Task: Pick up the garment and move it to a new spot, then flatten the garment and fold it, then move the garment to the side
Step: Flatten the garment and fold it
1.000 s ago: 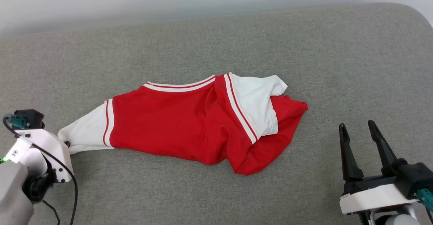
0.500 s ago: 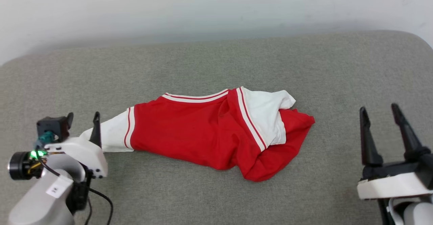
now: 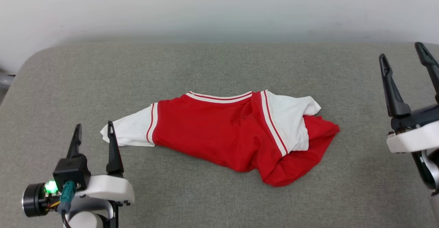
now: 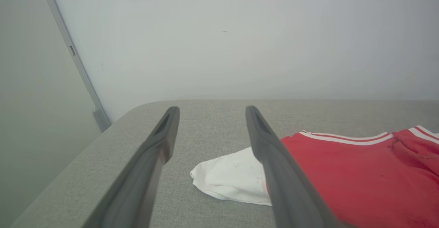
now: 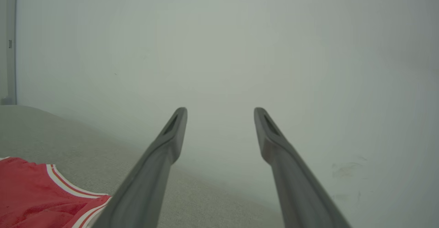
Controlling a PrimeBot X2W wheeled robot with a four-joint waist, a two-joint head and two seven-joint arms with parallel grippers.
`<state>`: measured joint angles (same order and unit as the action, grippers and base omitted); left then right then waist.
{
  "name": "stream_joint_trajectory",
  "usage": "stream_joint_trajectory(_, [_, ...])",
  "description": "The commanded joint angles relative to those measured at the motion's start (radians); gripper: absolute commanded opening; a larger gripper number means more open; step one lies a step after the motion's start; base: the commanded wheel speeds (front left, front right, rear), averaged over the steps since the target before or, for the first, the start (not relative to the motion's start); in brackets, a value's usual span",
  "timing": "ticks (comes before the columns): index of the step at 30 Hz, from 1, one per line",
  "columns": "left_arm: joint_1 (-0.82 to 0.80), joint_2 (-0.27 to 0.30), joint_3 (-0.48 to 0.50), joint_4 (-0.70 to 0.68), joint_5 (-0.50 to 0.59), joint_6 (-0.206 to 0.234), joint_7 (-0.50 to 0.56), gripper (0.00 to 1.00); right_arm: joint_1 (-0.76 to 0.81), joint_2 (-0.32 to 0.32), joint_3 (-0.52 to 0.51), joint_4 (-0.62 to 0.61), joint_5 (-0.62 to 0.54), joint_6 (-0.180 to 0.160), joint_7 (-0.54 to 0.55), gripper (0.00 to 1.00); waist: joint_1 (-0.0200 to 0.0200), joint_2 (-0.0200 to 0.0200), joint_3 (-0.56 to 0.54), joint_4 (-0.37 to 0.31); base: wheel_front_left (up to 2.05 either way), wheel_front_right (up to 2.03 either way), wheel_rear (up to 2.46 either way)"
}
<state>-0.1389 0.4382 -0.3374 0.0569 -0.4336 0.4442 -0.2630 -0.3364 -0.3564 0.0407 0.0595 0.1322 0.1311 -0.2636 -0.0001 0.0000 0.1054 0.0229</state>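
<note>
Fingers of my left gripper (image 3: 94,124) stood spread wide and empty; the red T-shirt (image 3: 212,132) lay crumpled on the grey cushion (image 3: 205,67), its white sleeve (image 3: 128,132) just beside that gripper's right-hand finger. My right gripper (image 3: 400,50) hung equally wide, empty, with the shirt well off to its left.

Head camera: mounted high, facing forward and down onto the grey padded surface (image 3: 219,67) from a moderate distance.

Left wrist camera: low behind the left gripper (image 4: 211,108), facing along its fingers toward the wall (image 4: 240,32).

Right wrist camera: same mounting behind the right gripper (image 5: 220,109).

Shared area: the garment (image 3: 219,132), right of the left gripper's fingers and left of the right gripper's.
</note>
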Motion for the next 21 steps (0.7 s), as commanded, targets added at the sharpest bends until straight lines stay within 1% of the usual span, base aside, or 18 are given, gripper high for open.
stream_joint_trajectory(1, [0.023,-0.019,0.021,-0.023,0.024,-0.002,-0.002,1.0,-0.039,-0.037,0.037,0.029,0.022,-0.001,0.013,1.0,0.0001,0.0,0.002,0.01,0.0,0.0,0.0])
stream_joint_trajectory(2, [0.04,-0.035,0.033,-0.036,0.044,-0.004,-0.002,1.0,-0.068,-0.065,0.072,0.047,0.046,-0.001,0.031,1.0,0.0001,0.0,0.002,0.014,0.0,0.0,0.0])
stream_joint_trajectory(5, [0.091,-0.085,0.071,-0.071,0.091,-0.016,-0.002,1.0,-0.137,-0.151,0.208,0.084,0.133,-0.001,0.154,1.0,0.0001,0.0,0.004,0.025,0.0,0.0,0.0])
stream_joint_trajectory(7, [0.114,-0.115,0.088,-0.086,0.121,-0.031,-0.002,1.0,-0.179,-0.215,0.31,0.091,0.208,-0.001,0.261,1.0,0.0001,0.0,0.008,0.034,0.0,0.0,0.0])
stream_joint_trajectory(12, [0.145,-0.18,0.122,-0.086,0.175,-0.082,-0.002,1.0,-0.266,-0.365,0.56,0.063,0.414,-0.001,0.542,1.0,0.0001,0.0,0.022,0.059,0.0,0.0,0.0])
stream_joint_trajectory(14, [0.142,-0.201,0.135,-0.081,0.191,-0.104,-0.002,1.0,-0.295,-0.415,0.64,0.052,0.489,-0.001,0.646,1.0,0.0001,0.0,0.032,0.069,0.0,0.0,0.0])
stream_joint_trajectory(16, [0.129,-0.22,0.147,-0.077,0.209,-0.125,-0.002,1.0,-0.322,-0.45,0.707,0.049,0.547,-0.001,0.735,1.0,0.0001,0.0,0.046,0.078,0.0,0.0,0.0])
stream_joint_trajectory(18, [0.115,-0.239,0.157,-0.076,0.227,-0.144,-0.002,1.0,-0.35,-0.473,0.765,0.056,0.582,-0.001,0.797,1.0,0.0001,0.0,0.063,0.089,0.0,0.0,0.0])
stream_joint_trajectory(21, [0.101,-0.265,0.166,-0.075,0.254,-0.171,-0.002,1.0,-0.386,-0.479,0.835,0.097,0.627,-0.001,0.86,1.0,0.0001,0.0,0.091,0.105,0.0,0.0,0.0])
